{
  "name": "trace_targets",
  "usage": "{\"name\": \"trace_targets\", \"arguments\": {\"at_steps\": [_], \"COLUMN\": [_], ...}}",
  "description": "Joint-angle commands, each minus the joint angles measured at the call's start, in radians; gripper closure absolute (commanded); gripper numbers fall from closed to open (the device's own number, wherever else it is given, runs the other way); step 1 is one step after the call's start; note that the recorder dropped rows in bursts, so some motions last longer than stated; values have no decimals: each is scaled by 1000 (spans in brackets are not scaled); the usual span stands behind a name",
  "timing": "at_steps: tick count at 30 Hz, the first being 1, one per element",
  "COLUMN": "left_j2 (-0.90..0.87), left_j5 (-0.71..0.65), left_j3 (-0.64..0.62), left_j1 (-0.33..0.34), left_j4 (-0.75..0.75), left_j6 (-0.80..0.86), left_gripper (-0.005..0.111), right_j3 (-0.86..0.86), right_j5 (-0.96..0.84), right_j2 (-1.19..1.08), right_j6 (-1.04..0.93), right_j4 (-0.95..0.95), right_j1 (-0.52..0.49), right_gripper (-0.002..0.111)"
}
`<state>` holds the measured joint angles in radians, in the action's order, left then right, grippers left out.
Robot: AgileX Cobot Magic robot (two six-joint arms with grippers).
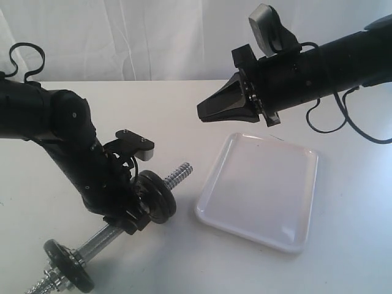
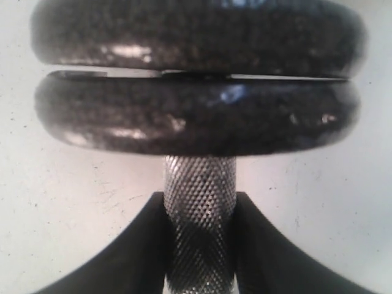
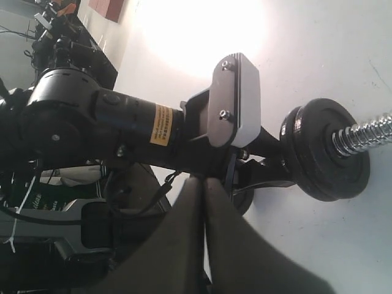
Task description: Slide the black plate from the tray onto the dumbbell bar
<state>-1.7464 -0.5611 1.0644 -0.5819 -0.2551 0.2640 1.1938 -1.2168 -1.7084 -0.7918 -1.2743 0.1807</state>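
Clamping the bar (image 1: 101, 236), plate (image 1: 164, 199) on

At lower left the bar is clamped by the left gripper (image 2: 200, 208); the plate is seated on it against another disc (image 2: 196, 116). The right gripper (image 1: 201, 114) is closed, upper centre, above the tray (image 1: 257, 184).

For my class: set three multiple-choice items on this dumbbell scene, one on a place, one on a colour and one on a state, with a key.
1. Where does the left pincer grip the dumbbell bar?
A. its threaded tip
B. its knurled shaft, beside two adjoining discs
C. nowhere

2. What colour is the tray?
A. white
B. blue
C. black

3. The right pincer is:
A. wide open
B. shut on the tray
C. shut, holding nothing

Key:
1. B: the left wrist view shows it flanking the knurling.
2. A: it looks white throughout.
3. C: it is closed in mid-air.
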Motion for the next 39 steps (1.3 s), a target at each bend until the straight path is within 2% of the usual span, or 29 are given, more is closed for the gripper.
{"name": "trace_targets", "arguments": {"at_steps": [1,5,12,15,21,30,32,39], "left_j2": [17,17,15,2,-22,-34,-36,-36], "left_j5": [-36,-47,-77,-90,-120,-132,-139,-130], "left_j3": [13,13,13,13,13,13,13,13], "left_j1": [1,1,1,1,1,1,1,1], "left_j4": [-27,-25,-21,-21,-21,-18,-8,-3], "left_j6": [-7,-7,-7,-7,-7,-7,-7,-7], "left_gripper": [106,93,59,52,44,48,56,104], "right_j3": [3,3,3,3,3,3,3,3], "right_j5": [-4,-4,-4,-4,-4,-4,-4,-4], "right_j2": [10,10,10,10,10,10,10,10], "right_j6": [-15,-15,-15,-15,-15,-15,-15,-15], "right_j4": [10,14,14,14,14,14,14,14], "right_j1": [2,2,2,2,2,2,2,2], "right_gripper": [108,108,108,108,108,108,108,108]}}
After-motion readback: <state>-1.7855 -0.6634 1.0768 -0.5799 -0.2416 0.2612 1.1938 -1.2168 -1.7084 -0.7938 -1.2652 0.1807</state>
